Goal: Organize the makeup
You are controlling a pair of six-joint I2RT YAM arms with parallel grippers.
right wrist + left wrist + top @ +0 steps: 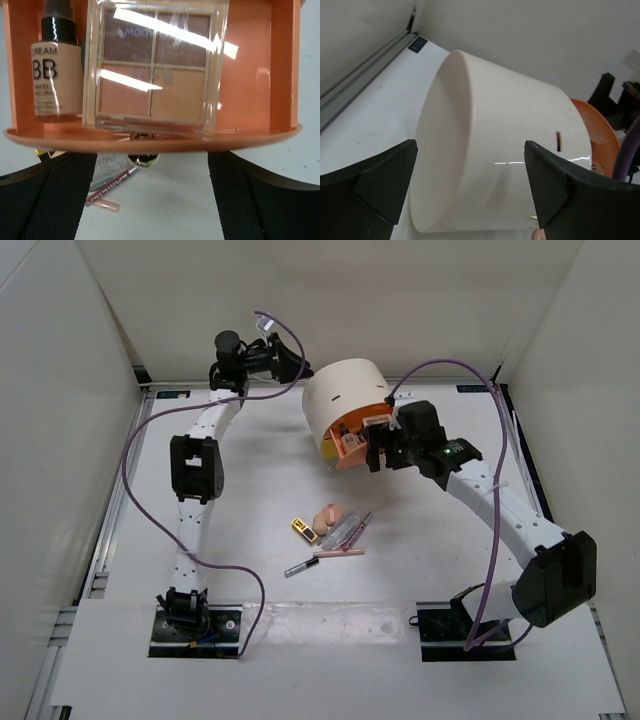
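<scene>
White walls box in a pale table [250, 580]. From above, a cream cylindrical box [345, 395] lies on its side with an orange drawer [350, 452] pulled out at its front. The left gripper [295, 365] sits at the box's back and the right gripper [378, 445] faces the drawer. Loose makeup lies well apart from both, near the middle of the table: a peach sponge [330, 513], a small gold and black piece that is likely the lipstick [303, 530], gloss tubes [350, 532] and a dark pencil [300, 566].

On the left wrist camera the fingers [380, 185] stand wide apart with the box's round wall between them. I cannot tell whether they touch it.

On the right wrist camera the fingers [45, 200] are also spread and hold nothing. Just above them the drawer carries a foundation bottle [55, 80] beside a clear-lidded palette [155, 70].

The palette looks stiff, slick and crackable, so it is best taken across its long edges. The bottle is probably light and smooth and would suit a grip around its body. The sponge should squash under the fingers and needs a gentle close at its middle. The pencil may roll and is best pinched at mid-length.
</scene>
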